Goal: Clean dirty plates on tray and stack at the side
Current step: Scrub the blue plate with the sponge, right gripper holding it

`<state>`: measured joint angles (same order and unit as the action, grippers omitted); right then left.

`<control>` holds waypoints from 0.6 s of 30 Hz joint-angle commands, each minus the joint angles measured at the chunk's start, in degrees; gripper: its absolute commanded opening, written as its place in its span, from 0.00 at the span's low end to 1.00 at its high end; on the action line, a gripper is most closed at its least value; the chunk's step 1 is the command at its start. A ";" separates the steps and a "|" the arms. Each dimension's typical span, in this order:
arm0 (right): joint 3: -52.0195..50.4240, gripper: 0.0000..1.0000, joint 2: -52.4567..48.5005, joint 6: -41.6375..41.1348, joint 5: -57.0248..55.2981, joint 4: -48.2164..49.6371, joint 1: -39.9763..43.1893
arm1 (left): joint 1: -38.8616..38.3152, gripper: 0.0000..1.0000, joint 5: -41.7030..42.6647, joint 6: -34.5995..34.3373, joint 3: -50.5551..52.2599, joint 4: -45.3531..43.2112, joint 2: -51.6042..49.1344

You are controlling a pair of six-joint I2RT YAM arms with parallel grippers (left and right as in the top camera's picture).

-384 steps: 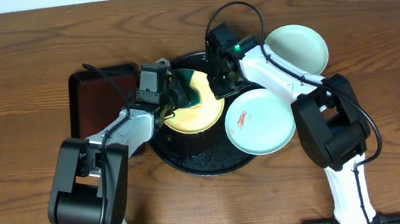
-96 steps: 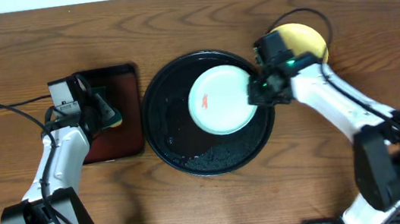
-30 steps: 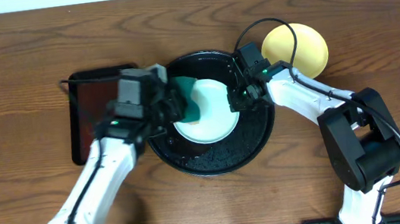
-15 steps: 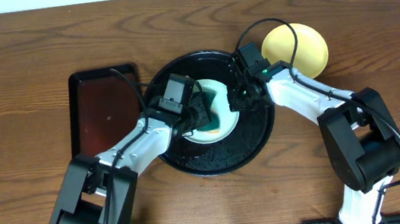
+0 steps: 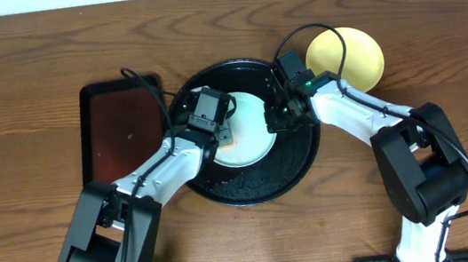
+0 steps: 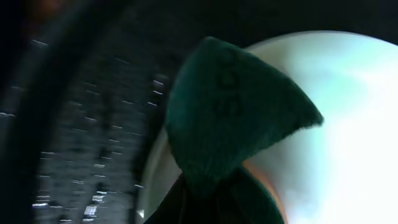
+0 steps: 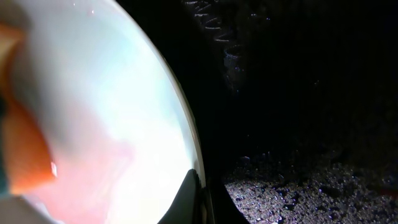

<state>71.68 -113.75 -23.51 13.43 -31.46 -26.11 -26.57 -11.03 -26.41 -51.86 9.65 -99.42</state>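
A pale mint-white plate (image 5: 252, 133) lies in the round black tray (image 5: 258, 182). My left gripper (image 5: 222, 134) is shut on a dark green sponge (image 6: 230, 118), pressed against the plate's left part (image 6: 348, 124). My right gripper (image 5: 275, 119) is shut on the plate's right rim; one finger (image 7: 189, 193) lies over the plate's edge (image 7: 93, 112). An orange patch (image 7: 25, 155) shows on the plate near the sponge; smear or sponge side, I cannot tell which. A pale yellow plate (image 5: 346, 57) sits on the table right of the tray.
A rectangular reddish-brown tray (image 5: 122, 127) lies left of the black tray, with the left arm's cable over its corner. The black tray's floor (image 7: 298, 186) looks wet and speckled. Both arms reach in from the near edge.
The left gripper with the sponge slid across the plate towards its middle, then back to the left part. The right gripper moved sideways, and the mint-white plate took the yellow plate's place in the black tray.
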 commanded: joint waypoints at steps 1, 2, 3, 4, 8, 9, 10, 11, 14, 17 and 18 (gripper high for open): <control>-0.22 0.01 -1.66 0.46 -3.13 -1.81 -0.61 | 2.08 0.08 -14.75 4.83 0.31 0.20 2.12; -0.22 0.01 -1.66 0.44 -3.10 -1.84 -0.61 | 2.08 0.07 -14.73 4.81 0.26 0.09 2.73; -0.22 0.01 -1.66 0.44 -3.10 -1.79 -0.61 | 2.05 0.07 -14.23 4.79 0.20 0.07 3.54; -0.22 0.01 -1.66 0.44 -3.10 -1.77 -0.61 | 2.08 0.07 -12.85 4.79 0.17 0.00 4.42; -0.22 0.01 -1.66 0.42 -3.08 -1.73 -0.61 | 2.05 0.08 4.35 4.72 0.17 -1.11 7.41; -0.22 0.01 -1.66 0.42 -3.06 -1.68 -0.61 | 2.08 0.08 10.12 4.31 0.17 -1.88 7.67; -0.22 0.01 -1.66 0.42 -3.06 -1.57 -0.61 | 2.05 0.07 14.99 2.21 0.17 -2.73 7.72; -0.22 0.01 -1.66 0.39 -3.06 -1.51 -0.61 | 2.05 0.08 19.21 -0.66 0.20 -3.63 7.65; -0.20 0.01 -1.66 0.39 -2.73 -1.25 -0.61 | 1.55 0.07 25.07 -5.33 0.20 -5.14 6.82; -0.20 0.01 -1.66 0.39 -2.40 -1.05 -0.68 | 0.70 0.07 24.65 -5.40 0.22 -5.18 4.94; -0.22 0.01 -1.66 0.37 -2.40 -1.03 -0.72 | 0.61 0.08 24.50 -5.42 0.26 -5.18 3.91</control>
<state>71.94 -113.84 -23.66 13.32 -31.79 -26.20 -25.39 8.21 -29.04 -51.86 4.64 -92.82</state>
